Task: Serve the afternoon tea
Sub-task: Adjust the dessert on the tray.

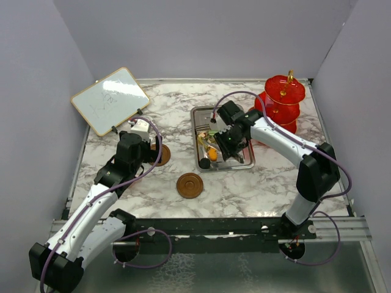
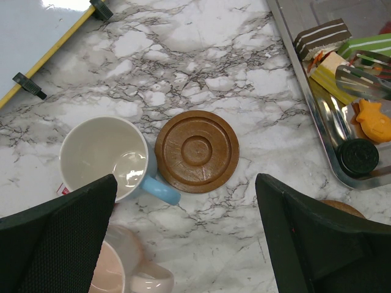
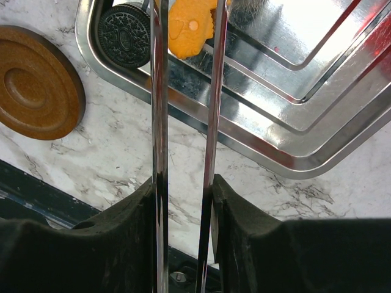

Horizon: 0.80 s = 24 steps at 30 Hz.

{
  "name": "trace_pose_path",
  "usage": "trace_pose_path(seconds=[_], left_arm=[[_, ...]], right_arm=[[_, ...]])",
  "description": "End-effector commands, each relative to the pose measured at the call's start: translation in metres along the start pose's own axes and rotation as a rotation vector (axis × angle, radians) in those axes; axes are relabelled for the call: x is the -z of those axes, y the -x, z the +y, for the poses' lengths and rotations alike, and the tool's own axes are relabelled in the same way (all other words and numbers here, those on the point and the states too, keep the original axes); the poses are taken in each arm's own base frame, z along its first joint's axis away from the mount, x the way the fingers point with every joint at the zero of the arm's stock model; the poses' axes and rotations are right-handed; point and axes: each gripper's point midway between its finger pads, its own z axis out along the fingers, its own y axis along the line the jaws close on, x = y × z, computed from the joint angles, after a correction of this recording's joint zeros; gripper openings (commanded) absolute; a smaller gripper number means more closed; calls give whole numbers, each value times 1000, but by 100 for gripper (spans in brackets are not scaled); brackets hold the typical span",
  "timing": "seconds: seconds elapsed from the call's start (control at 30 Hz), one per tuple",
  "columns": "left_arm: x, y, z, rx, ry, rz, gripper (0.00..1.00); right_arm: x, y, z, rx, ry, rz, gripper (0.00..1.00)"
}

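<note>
Risk: orange cake piece [image 3: 189, 27] slipping from tongs [image 3: 160, 91] if squeezed unevenly; tips were past it, contact unclear. Tongs clamped in right tool [image 3: 183, 189], blades part-closed. Over saucer [image 2: 197, 151], left tool [image 2: 186, 201] gaped wide, empty. Adjacent blue cup [image 2: 101, 155] empty. Steel tray [image 3: 293, 165] held cake pieces; red stand [image 1: 282, 101] far right on surface.

You have two round brown saucers [image 1: 189, 185], one blue cup [image 2: 104, 155], one pink cup [image 2: 116, 274], one red translucent three-tier stand [image 1: 284, 101], one rectangular steel tray [image 1: 204, 116], one pair of steel tongs [image 3: 160, 91], one wood-framed whiteboard [image 1: 110, 101] and at least five small cake pieces [image 2: 322, 36].
</note>
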Motion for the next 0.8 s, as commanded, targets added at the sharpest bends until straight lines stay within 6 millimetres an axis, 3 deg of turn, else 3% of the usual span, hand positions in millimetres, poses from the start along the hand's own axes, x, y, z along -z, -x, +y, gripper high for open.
trace_pose_path(seconds=[0.0, 0.23, 0.5, 0.77], left_arm=[[4, 18, 1, 6, 2, -42, 99], [4, 18, 1, 6, 2, -42, 99], [4, 18, 1, 7, 2, -42, 99], [3, 17, 1, 6, 1, -36, 99]], right_arm=[[-1, 6, 3, 18, 5, -5, 35], [6, 10, 3, 11, -7, -38, 34], [26, 20, 14, 1, 39, -128, 25], [24, 4, 22, -30, 85, -89, 25]])
